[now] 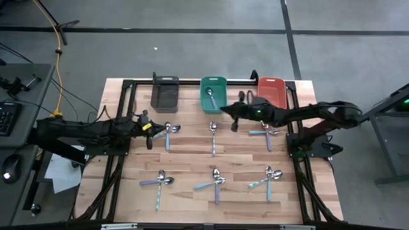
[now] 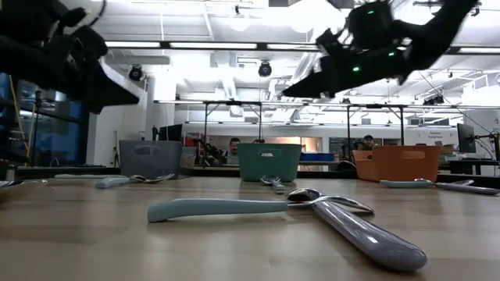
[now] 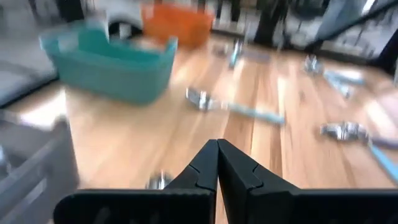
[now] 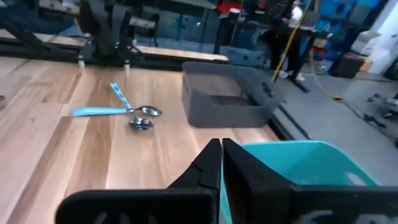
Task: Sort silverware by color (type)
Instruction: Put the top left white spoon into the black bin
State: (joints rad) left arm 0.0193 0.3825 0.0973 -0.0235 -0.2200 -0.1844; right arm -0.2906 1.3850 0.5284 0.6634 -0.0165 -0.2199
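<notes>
The silverware lies mostly in crossed pairs on the wooden table: pairs of spoons with a single spoon between them, in a far row and three more pairs in a near row. One spoon lies in the teal bin. My left gripper is shut and hangs over the table's left side, beside the far left pair. My right gripper is shut too, above the teal bin's near right corner. In both wrist views the fingers hold nothing.
A dark grey bin and an orange bin flank the teal bin along the far edge. A black frame runs round the table. Bare wood lies between the two spoon rows. Desks stand beyond both sides.
</notes>
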